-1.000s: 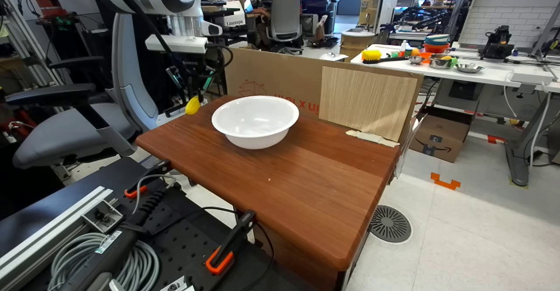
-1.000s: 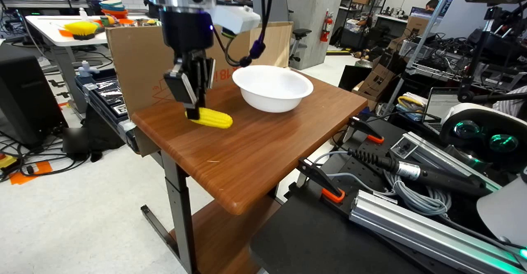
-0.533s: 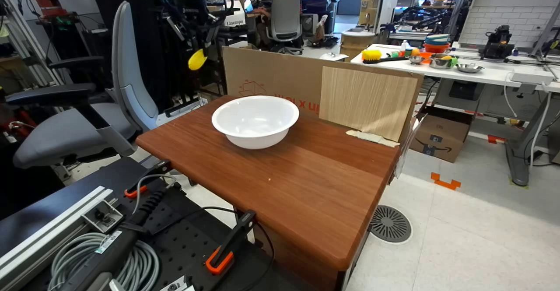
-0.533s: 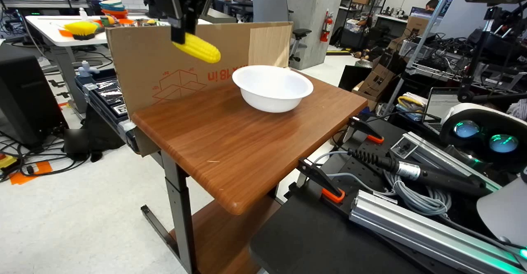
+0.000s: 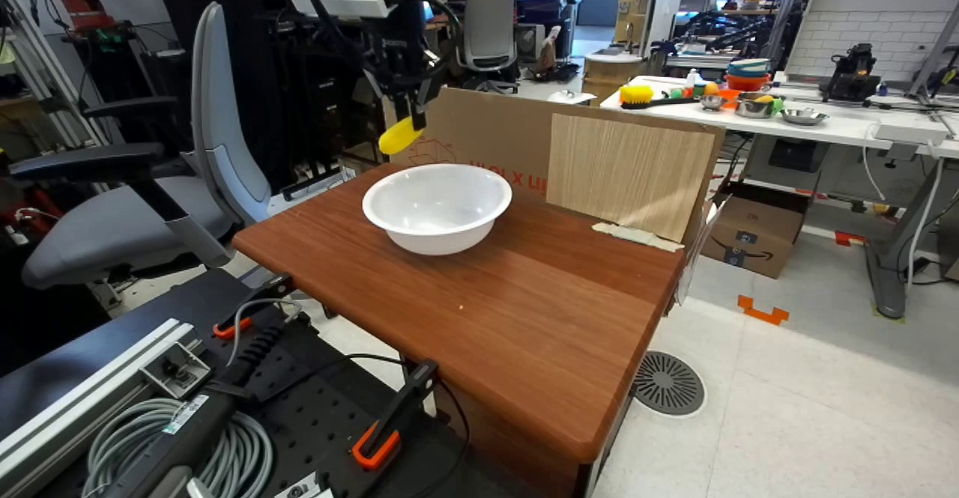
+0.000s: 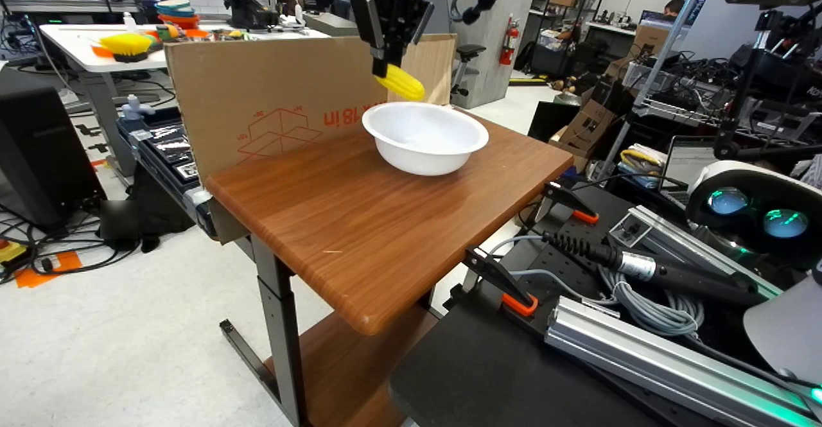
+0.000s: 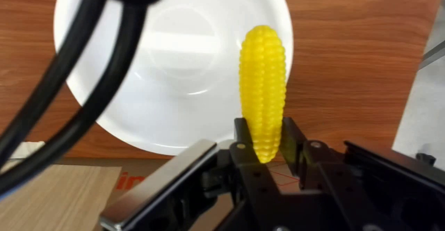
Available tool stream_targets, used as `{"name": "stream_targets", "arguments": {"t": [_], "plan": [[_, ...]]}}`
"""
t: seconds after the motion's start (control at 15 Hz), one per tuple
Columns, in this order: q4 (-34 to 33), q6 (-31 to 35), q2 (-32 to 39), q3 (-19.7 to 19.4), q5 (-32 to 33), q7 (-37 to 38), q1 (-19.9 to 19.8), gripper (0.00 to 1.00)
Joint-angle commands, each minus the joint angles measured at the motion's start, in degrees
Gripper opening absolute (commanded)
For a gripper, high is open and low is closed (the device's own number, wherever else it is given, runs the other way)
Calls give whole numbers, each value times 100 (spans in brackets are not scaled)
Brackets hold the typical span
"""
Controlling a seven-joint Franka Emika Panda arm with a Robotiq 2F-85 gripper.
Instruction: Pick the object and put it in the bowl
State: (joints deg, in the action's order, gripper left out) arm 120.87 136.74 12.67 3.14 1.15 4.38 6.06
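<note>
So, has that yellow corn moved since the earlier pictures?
Yes. In an exterior view, the corn went rightward across the picture: once left of the bowl, it now shows above the bowl's far rim.

corn (image 5: 399, 137): upper left of bowl (image 5: 438, 237), apart, in an exterior view; in front of bowl's right part in wrist view
gripper (image 7: 265, 125): bottom of wrist frame, corn between fingers
bowl: on table (image 5: 487, 318), before cardboard (image 5: 479, 123), in both exterior views
wood panel (image 5: 629, 176): in front of cardboard, right of bowl in an exterior view
chair (image 5: 120, 228): left of table in an exterior view
pegboard (image 5: 322, 423): lower left in an exterior view, before table
cable coil (image 5: 255, 445): on pegboard
</note>
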Motion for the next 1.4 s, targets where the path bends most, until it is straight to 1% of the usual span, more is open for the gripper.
{"name": "stream_targets", "arguments": {"t": [0.0, 0.2, 0.47, 0.53, 0.6, 0.8, 1.0, 1.07, 1.13, 1.2, 1.27, 1.33], "plan": [[26, 689, 360, -237, 412, 543, -23, 7], [-95, 996, 670, -363, 454, 868, 30, 7], [-119, 1108, 894, -393, 406, 1050, 94, 7], [-126, 1103, 924, -390, 388, 1082, 102, 52], [-133, 1089, 940, -391, 380, 1113, 112, 53], [-93, 1097, 883, -370, 332, 1148, 111, 73], [51, 1093, 631, -276, 225, 1049, 83, 96], [143, 962, 450, -207, 158, 955, 64, 99], [231, 908, 295, -125, 53, 885, 36, 100], [-37, 951, 708, -251, 240, 1011, 65, 93], [-4, 945, 612, -208, 208, 1005, 65, 99], [37, 940, 525, -177, 184, 1004, 65, 100]]}}
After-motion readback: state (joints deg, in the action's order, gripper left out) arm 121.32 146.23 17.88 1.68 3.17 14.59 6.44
